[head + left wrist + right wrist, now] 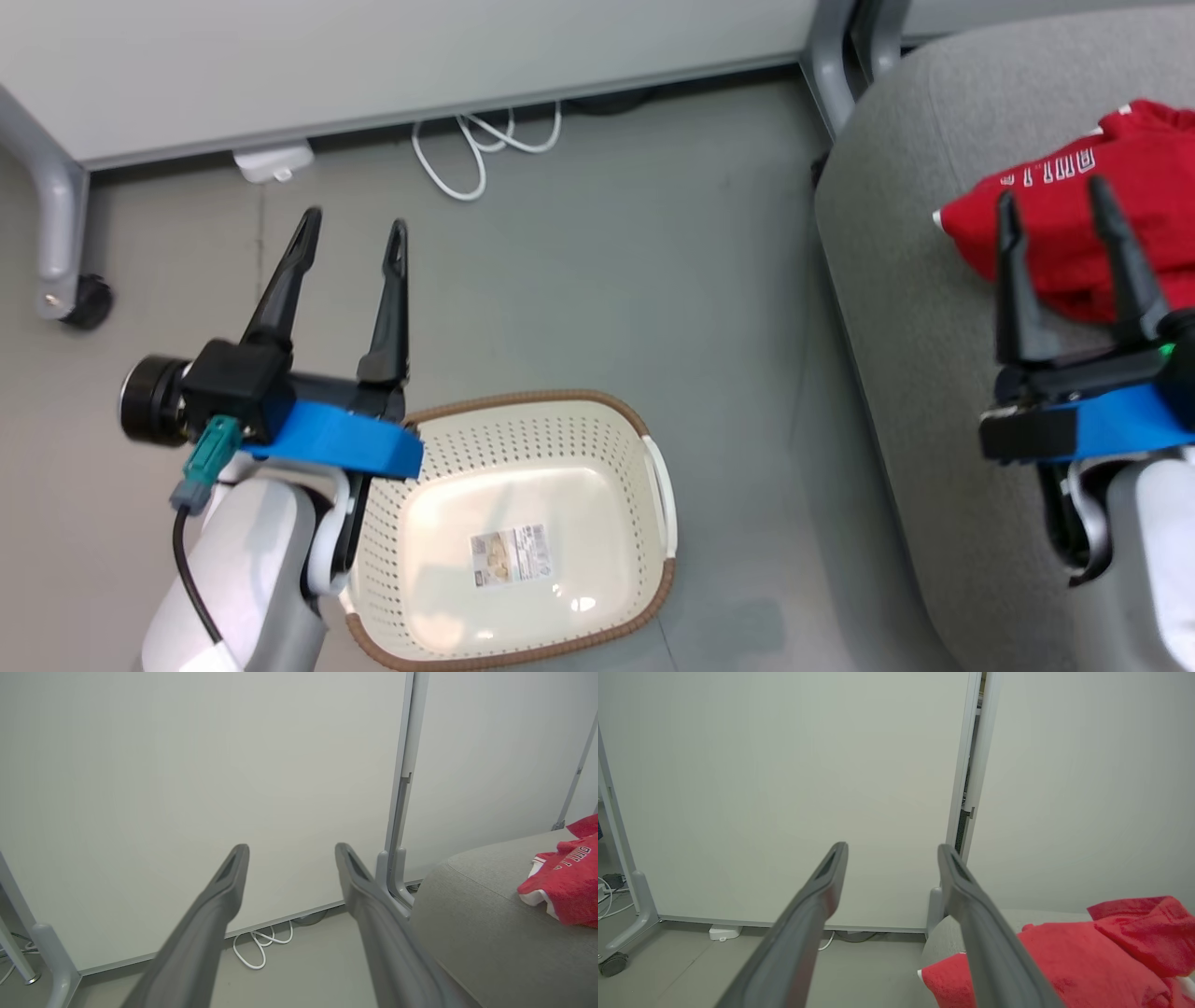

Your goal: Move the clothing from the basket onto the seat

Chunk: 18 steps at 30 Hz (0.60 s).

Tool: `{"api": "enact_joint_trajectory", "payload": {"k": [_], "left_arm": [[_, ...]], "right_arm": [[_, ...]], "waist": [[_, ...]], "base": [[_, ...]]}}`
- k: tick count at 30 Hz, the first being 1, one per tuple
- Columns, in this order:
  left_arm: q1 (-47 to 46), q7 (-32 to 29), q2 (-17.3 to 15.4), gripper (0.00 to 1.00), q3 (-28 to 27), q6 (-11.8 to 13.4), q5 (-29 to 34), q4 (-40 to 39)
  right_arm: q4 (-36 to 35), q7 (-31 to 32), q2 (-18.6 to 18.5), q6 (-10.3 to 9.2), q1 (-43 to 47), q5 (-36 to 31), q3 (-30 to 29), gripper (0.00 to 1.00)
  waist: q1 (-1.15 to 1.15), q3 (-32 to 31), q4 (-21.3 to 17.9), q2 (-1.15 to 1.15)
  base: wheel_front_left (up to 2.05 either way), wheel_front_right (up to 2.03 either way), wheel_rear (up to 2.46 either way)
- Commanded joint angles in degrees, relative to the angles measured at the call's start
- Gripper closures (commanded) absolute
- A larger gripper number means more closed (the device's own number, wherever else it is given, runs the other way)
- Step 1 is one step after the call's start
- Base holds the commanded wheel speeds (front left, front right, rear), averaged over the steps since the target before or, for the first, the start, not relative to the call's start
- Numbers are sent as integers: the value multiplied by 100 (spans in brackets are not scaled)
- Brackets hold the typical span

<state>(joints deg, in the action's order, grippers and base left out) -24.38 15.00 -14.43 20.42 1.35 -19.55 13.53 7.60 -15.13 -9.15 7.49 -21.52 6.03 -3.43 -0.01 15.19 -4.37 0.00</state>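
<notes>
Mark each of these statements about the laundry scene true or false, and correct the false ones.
1. The clothing lies on the seat. True.
2. A garment lies in the basket. False: the basket holds no clothing.
3. The left gripper and the right gripper are both open. True.
4. The right gripper grips the clothing. False: its fingers stand apart with nothing between them.
5. The basket stands on the seat. False: it stands on the floor, beside the seat.
</notes>
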Motion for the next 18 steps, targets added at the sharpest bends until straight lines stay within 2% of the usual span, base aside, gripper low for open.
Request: {"api": "enact_joint_trajectory", "payload": {"k": [1,10,18], "left_arm": [[106,25,32,0,-92,-21,54,20],[924,26,432,0,-954,-214,466,15],[1511,26,757,0,-1549,-431,778,1]], "right_arm": [[27,-2,11,1,130,-25,49,0],[278,-2,209,1,625,-15,413,0],[357,-2,340,1,1109,90,499,0]], "waist": [[1,-193,154,0],[1,-750,310,0],[1,-1057,405,0]], "base": [[0,0,0],[0,0,0],[0,0,0]]}}
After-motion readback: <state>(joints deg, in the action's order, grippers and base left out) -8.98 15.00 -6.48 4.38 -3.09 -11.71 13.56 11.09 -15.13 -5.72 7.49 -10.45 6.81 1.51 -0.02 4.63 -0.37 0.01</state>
